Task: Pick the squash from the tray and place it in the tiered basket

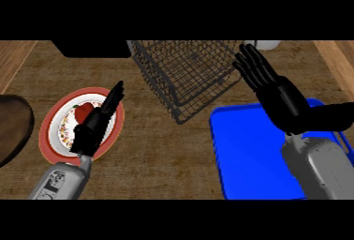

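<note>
I can't find the squash on the blue tray (239, 140), probably hidden under my right hand (276, 93), fingers straight and together above it; I expect it firm, smooth, best gripped around its middle, with the tiered basket (183, 70) behind the tray to its left.

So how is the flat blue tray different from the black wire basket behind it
The flat blue tray is solid and shallow with a low rim, while the black wire basket is open mesh and stands much taller. The tray lies at the view's right, partly under the right hand; the basket sits farther back, nearer the middle. No squash shows in either one, though the right arm hides part of the tray. Both rest on the same wooden counter.
</note>
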`<state>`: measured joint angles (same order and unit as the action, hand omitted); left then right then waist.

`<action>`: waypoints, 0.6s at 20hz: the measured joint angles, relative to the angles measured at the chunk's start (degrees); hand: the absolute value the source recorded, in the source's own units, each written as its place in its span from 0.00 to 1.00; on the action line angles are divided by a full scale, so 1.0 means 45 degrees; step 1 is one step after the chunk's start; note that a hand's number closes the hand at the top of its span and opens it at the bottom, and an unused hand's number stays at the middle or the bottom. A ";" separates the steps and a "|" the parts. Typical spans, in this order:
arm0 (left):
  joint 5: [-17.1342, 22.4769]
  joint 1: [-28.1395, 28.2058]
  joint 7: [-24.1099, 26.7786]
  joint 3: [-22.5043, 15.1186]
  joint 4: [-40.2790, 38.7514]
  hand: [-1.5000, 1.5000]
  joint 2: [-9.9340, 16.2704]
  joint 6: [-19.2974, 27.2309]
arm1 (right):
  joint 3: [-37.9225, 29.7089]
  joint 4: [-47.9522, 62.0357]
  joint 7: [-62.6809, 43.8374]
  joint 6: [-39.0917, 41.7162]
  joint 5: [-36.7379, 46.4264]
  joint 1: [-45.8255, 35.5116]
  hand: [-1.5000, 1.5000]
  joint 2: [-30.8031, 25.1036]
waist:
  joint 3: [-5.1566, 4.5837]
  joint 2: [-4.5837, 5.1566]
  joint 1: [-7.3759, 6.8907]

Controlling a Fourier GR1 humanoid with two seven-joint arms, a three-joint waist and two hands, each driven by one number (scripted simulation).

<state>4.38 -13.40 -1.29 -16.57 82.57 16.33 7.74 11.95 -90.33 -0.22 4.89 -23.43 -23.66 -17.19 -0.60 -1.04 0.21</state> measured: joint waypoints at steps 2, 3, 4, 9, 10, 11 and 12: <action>-0.0284 0.0093 0.0256 0.0073 0.0154 0.50 0.0132 0.0039 | -0.0192 -0.0274 0.0117 0.0807 -0.0342 0.0052 1.00 -0.0306 | 0.0056 0.0083 -0.0020; -0.0459 0.0161 0.0348 0.0114 0.0302 0.50 0.0314 0.0081 | -0.0078 -0.0534 0.0298 0.1299 -0.0463 0.0236 1.00 -0.0420 | 0.0076 0.0099 -0.0029; -0.0644 0.0111 0.0338 0.0206 0.0463 0.50 0.0531 0.0158 | -0.0014 -0.0791 0.0496 0.1917 -0.0657 0.0371 1.00 -0.0627 | 0.0095 0.0108 -0.0033; -0.1411 0.0579 0.0835 0.0504 0.1018 0.50 0.1423 0.0506 | -0.0740 -0.0737 0.0730 0.1831 0.0851 0.1164 0.00 -0.2137 | 0.0099 0.0033 0.0163; -0.1529 0.0693 0.0904 0.0476 0.1127 0.50 0.1473 0.0557 | -0.0941 -0.0476 0.0822 0.1376 0.1052 0.1540 0.00 -0.2019 | 0.0113 0.0072 0.0141; -0.1562 0.0857 0.1005 0.0513 0.1294 0.50 0.1602 0.0504 | -0.1097 -0.0242 0.1015 0.1072 0.1214 0.1882 0.00 -0.1893 | 0.0121 0.0104 0.0091; -0.1579 0.1048 0.1014 0.0578 0.1566 0.50 0.1750 0.0443 | -0.1197 -0.0143 0.1397 0.0841 0.1375 0.2252 0.00 -0.1696 | 0.0129 0.0126 0.0049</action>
<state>-2.72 -8.69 3.28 -13.97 89.62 24.21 9.73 6.56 -90.97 6.06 8.68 -17.24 -13.52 -24.82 -0.02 -0.47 0.43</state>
